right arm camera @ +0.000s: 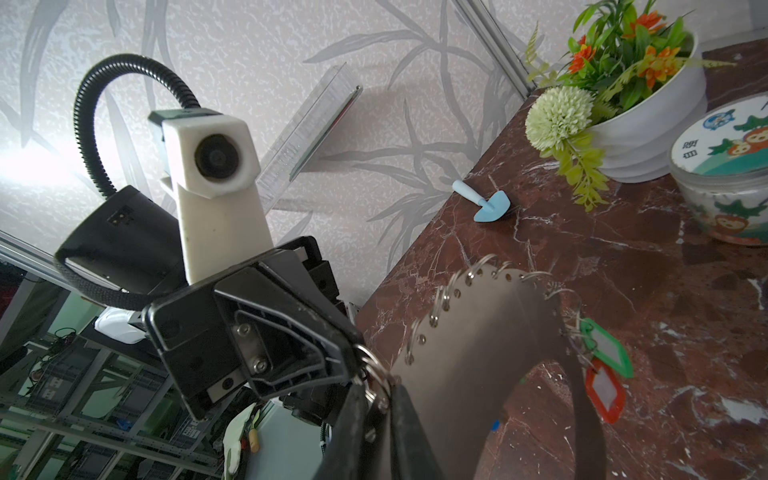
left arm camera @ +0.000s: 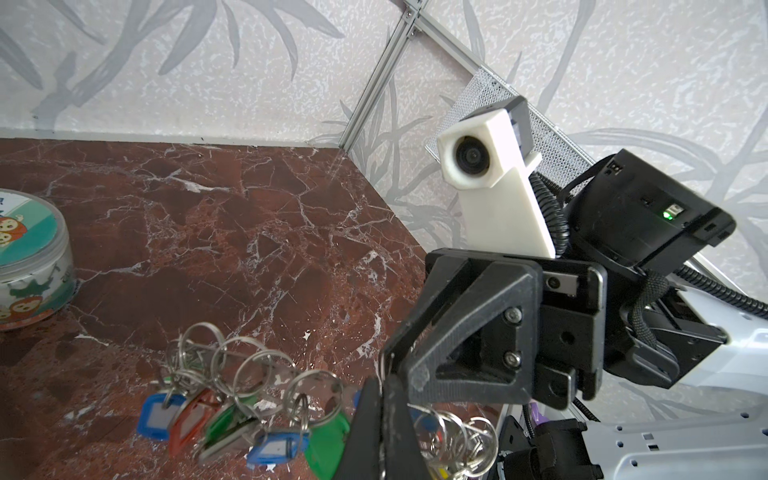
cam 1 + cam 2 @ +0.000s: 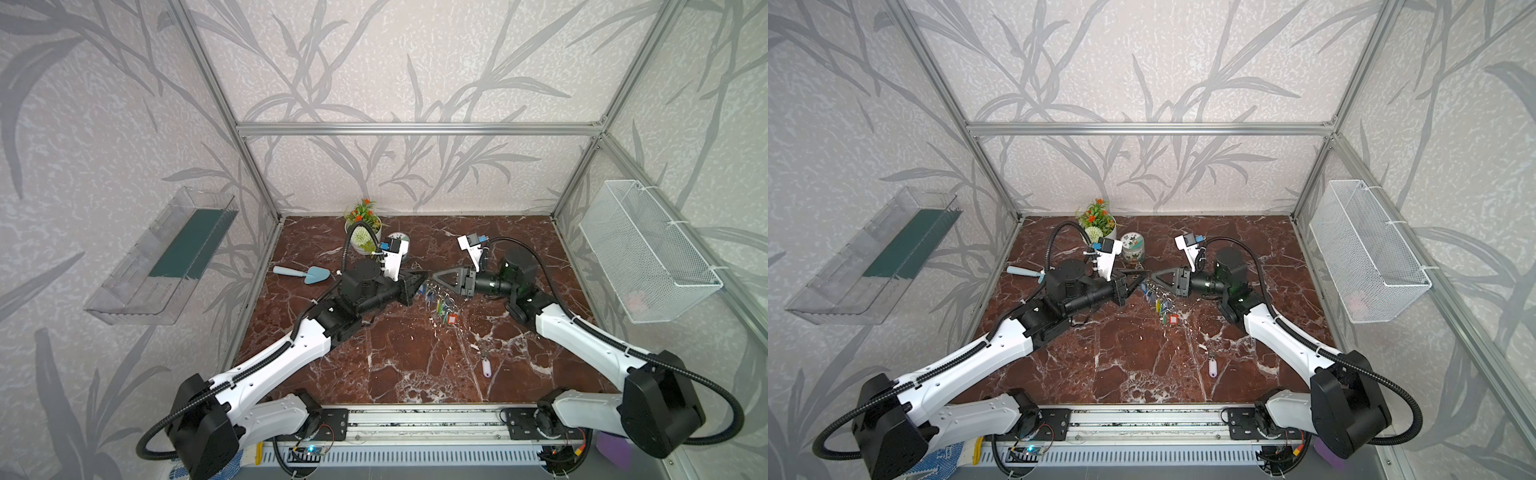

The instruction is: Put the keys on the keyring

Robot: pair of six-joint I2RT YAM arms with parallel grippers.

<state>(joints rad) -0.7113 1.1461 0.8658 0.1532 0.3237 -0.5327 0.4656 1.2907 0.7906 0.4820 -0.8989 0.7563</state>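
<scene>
The keyring (image 3: 441, 300) hangs above the middle of the marble table, held between both grippers, its coloured tags (image 3: 1162, 305) dangling. My left gripper (image 3: 426, 277) is shut on the thin edge of the grey plate; its rings and tags (image 2: 257, 386) hang beside the fingers. My right gripper (image 3: 435, 277) faces it tip to tip. In the right wrist view its jaws (image 1: 380, 415) pinch a small ring at the plate's (image 1: 478, 332) rim. The keys (image 3: 485, 366), with the pale tag, lie alone on the table nearer the front, right of centre (image 3: 1213, 368).
A white flower pot (image 3: 365, 232) and a round tin (image 3: 1133, 247) stand at the back, just behind the left wrist. A blue toy trowel (image 3: 305, 274) lies at the left. A wire basket (image 3: 648, 253) hangs on the right wall, a clear shelf (image 3: 162, 257) on the left wall.
</scene>
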